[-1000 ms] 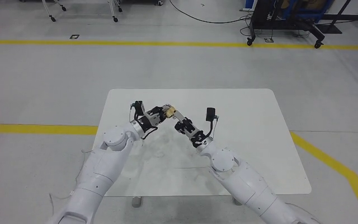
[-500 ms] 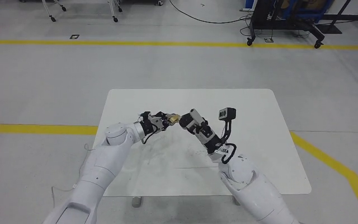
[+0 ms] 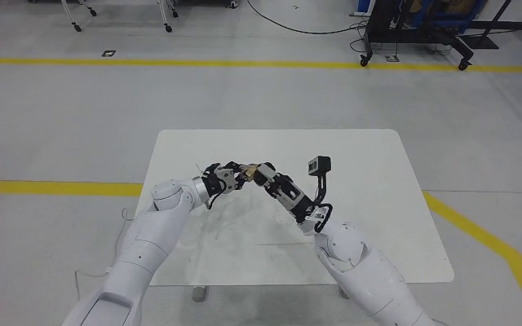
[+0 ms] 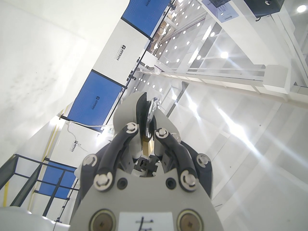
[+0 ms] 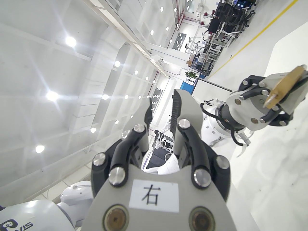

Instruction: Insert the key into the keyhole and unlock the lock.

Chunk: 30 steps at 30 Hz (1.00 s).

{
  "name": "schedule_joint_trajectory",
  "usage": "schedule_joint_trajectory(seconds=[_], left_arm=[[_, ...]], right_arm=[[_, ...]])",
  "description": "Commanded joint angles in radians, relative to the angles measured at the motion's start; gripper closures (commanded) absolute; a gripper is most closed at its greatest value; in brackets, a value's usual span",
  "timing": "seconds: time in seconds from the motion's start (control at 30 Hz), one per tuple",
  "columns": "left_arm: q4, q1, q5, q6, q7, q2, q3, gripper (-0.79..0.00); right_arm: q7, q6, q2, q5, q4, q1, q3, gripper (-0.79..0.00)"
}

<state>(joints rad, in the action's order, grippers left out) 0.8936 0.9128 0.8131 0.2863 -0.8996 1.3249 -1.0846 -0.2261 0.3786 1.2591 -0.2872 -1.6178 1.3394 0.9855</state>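
Above the desk (image 3: 367, 163), left jaws clench the small brass padlock (image 5: 287, 82), stiff slick metal, apparently with the key (image 5: 271, 100) in its base, the likely pinch point; right jaws hang released, empty.

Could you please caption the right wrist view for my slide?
Right gripper open and empty; beyond it, left gripper holds the brass padlock.

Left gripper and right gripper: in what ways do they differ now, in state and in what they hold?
The left gripper is shut on the brass padlock; the right gripper holds nothing. The left gripper's fingers press the padlock from both sides; the right gripper's fingers stand apart, with a clear gap between them. Shared: both are the same grey-and-black build and sit close together over the white table.
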Motion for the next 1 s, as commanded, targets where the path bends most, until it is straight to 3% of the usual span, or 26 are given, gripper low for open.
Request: schedule_joint_trajectory(seconds=[0.0, 0.13, 0.23, 0.53, 0.7, 0.77, 0.8, 0.87, 0.9, 0.97], left_arm=[[-0.001, -0.001, 0.001, -0.004, -0.001, 0.000, -0.001, 0.000], [-0.004, -0.002, 0.012, -0.015, -0.016, 0.001, -0.005, 0.000], [-0.008, -0.004, 0.011, -0.018, -0.023, 0.001, -0.005, 0.000], [-0.017, -0.012, 0.008, -0.040, -0.025, 0.003, -0.006, 0.000], [0.006, -0.004, -0.031, -0.143, 0.005, 0.001, -0.014, 0.000], [0.020, 0.003, -0.049, -0.176, 0.010, -0.001, -0.016, 0.000], [0.027, 0.006, -0.064, -0.189, 0.012, -0.002, -0.016, 0.000], [0.042, 0.014, -0.073, -0.207, 0.002, -0.003, -0.017, 0.000], [0.048, 0.017, -0.078, -0.216, 0.000, -0.004, -0.018, 0.000], [0.058, 0.023, -0.086, -0.227, -0.002, -0.005, -0.019, 0.000]], right_arm=[[0.014, -0.034, 0.004, 0.011, 0.026, -0.010, -0.006, 0.000], [0.107, -0.144, 0.018, 0.074, 0.094, -0.052, -0.030, 0.000], [0.131, -0.166, 0.029, 0.065, 0.126, -0.073, -0.046, 0.000], [0.147, -0.141, 0.043, 0.055, 0.132, -0.074, -0.038, 0.000], [-0.071, -0.093, 0.036, -0.185, 0.087, -0.024, 0.004, -0.037], [-0.180, -0.154, 0.033, -0.302, 0.098, -0.021, 0.020, -0.055], [-0.216, -0.195, 0.031, -0.340, 0.111, -0.024, 0.029, -0.145], [-0.252, -0.291, 0.031, -0.393, 0.143, -0.039, 0.035, -0.246], [-0.267, -0.316, 0.032, -0.423, 0.152, -0.047, 0.039, -0.265], [-0.295, -0.343, 0.035, -0.473, 0.173, -0.058, 0.042, -0.231]])
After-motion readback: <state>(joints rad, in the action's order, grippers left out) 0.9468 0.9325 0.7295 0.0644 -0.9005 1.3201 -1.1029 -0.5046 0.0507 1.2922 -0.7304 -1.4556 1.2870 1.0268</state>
